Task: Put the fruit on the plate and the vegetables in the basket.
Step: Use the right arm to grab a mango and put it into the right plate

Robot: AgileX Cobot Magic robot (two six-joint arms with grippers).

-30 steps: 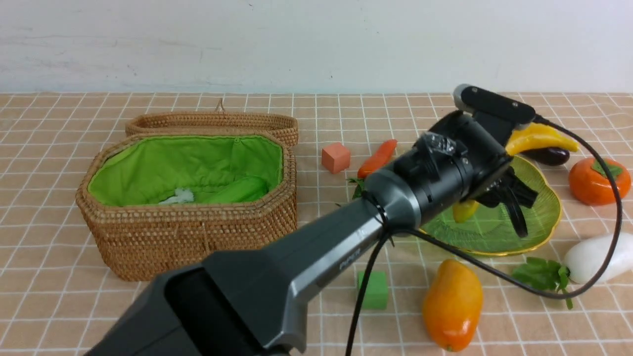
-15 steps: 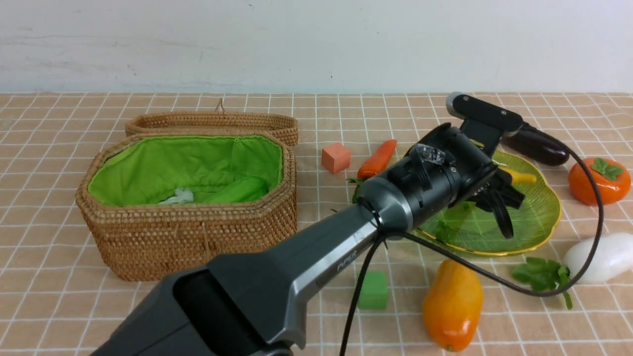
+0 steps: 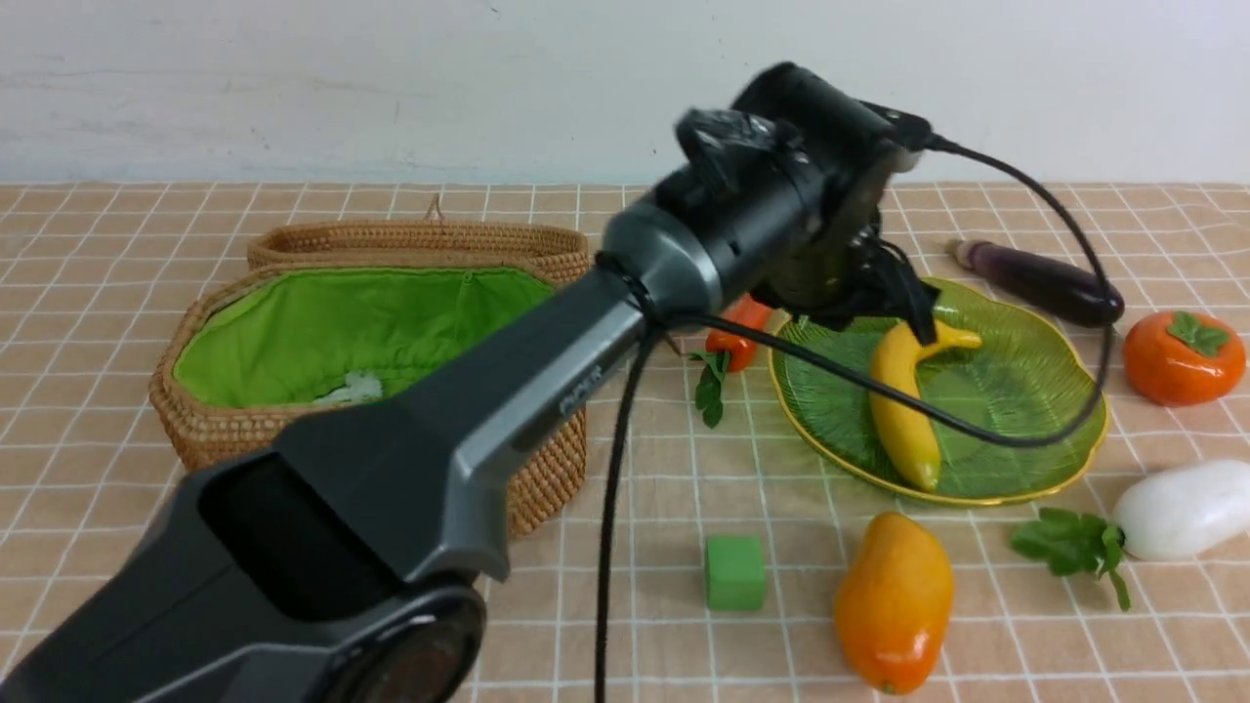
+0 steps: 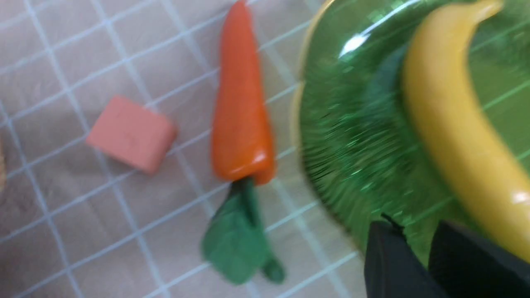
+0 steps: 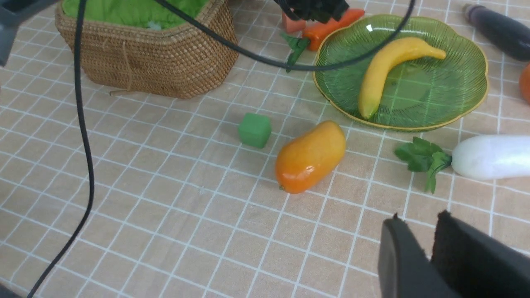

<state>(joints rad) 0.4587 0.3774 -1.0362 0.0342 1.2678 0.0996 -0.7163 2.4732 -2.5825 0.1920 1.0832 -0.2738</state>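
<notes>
On the checked tablecloth [image 3: 293,625], the left gripper [image 4: 428,248] (jaws narrow, empty) hangs above the plate [image 3: 1055,449]; its cable [image 3: 957,425] could drag the banana [image 3: 903,415] off; right gripper [image 5: 430,248] jaws narrow, empty.

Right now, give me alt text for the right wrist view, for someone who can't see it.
A yellow banana lies on a green glass plate. A mango and green cube sit nearer on the checked cloth, a white radish beside them, a wicker basket farther off.
</notes>
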